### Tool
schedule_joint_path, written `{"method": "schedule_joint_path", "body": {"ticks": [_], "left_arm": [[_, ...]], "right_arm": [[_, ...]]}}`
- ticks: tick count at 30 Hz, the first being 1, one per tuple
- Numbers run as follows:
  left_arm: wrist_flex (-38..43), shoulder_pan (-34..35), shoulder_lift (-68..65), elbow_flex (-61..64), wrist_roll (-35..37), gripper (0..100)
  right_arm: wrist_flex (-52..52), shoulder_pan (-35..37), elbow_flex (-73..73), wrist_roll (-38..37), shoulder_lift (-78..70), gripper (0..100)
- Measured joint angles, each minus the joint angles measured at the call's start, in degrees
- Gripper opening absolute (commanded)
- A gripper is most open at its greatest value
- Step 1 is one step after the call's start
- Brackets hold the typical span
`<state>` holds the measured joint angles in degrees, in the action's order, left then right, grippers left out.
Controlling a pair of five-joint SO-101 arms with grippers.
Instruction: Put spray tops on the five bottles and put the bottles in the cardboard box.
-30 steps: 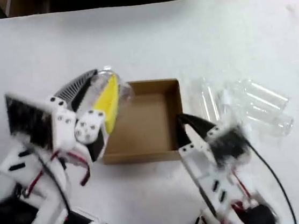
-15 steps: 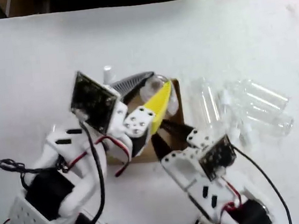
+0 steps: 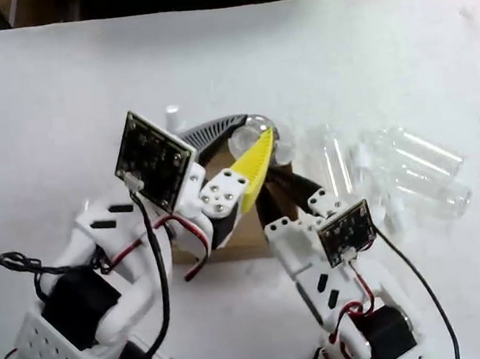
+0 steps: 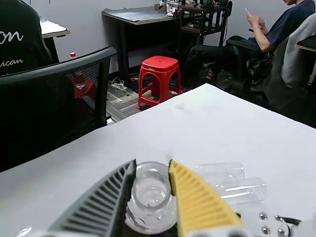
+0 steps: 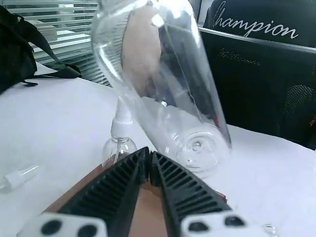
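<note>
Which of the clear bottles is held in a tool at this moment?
The bottle clamped between the yellow and black fingers of the left tool, above the cardboard box. The other bottles rest on the table.

Left gripper [image 3: 248,137]: jaws clamped on bottle [image 4: 149,195]. Right gripper [image 5: 149,153] just beside it, jaws closed.
</note>
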<state>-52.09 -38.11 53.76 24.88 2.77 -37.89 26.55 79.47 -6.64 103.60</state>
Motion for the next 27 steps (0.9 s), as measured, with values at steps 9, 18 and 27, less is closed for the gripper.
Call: {"method": "schedule_joint_path", "body": {"ticks": [9,18,27], "left_arm": [[5.4,11.1,-3.5,7.9,0.1,3],[12.3,12.4,-19.6,8.4,0.1,3],[17.4,12.9,-28.3,8.4,-0.4,2]], "right_arm": [[-10.1,-5.9,-2.6,0.0,-0.7,1.5],[1.3,-30.9,1.9,13.4,0.1,1.5],[21.3,-26.6,16.2,5.9,-0.7,1.5]]}}
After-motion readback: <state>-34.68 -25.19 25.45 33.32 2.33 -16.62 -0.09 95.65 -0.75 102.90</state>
